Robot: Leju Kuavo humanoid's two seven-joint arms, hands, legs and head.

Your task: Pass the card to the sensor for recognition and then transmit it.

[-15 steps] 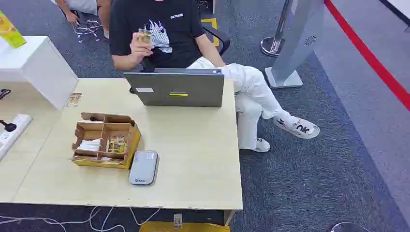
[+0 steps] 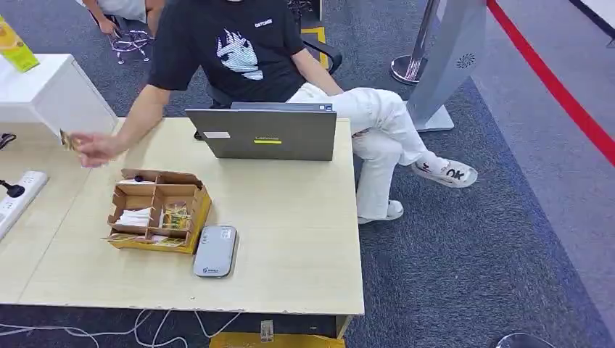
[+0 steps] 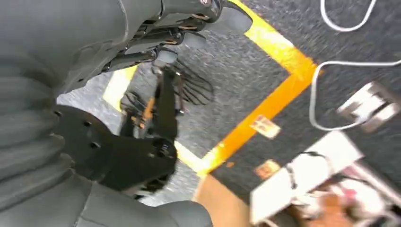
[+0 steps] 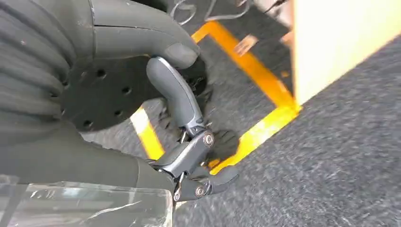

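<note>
The person's hand [image 2: 94, 148] now carries the card [image 2: 68, 140] out over the table [image 2: 290, 239], no longer at the chest. Our left robot hand [image 3: 156, 52] and right robot hand [image 4: 189, 137] hang empty, fingers loosely curled, below the table and well apart from the card and the sensor [image 2: 215, 251]; we judge the handover is coming.

Card [image 2: 67, 140]: small, yellowish-brown, blurred, pinched in a person's hand [image 2: 94, 150] above the far-left part of the light wood table [image 2: 290, 239], just beyond the cardboard organiser box [image 2: 158, 210]; face detail not legible. More cards [image 2: 175, 217] w/ similar yellow print sit in a box compartment, white slips in the compartment beside them. Sensor [image 2: 215, 251]: flat grey reader w/ rounded corners, lying flat on table near front edge, just beside the box's near right corner, nothing on top, well apart from the held card.
</note>
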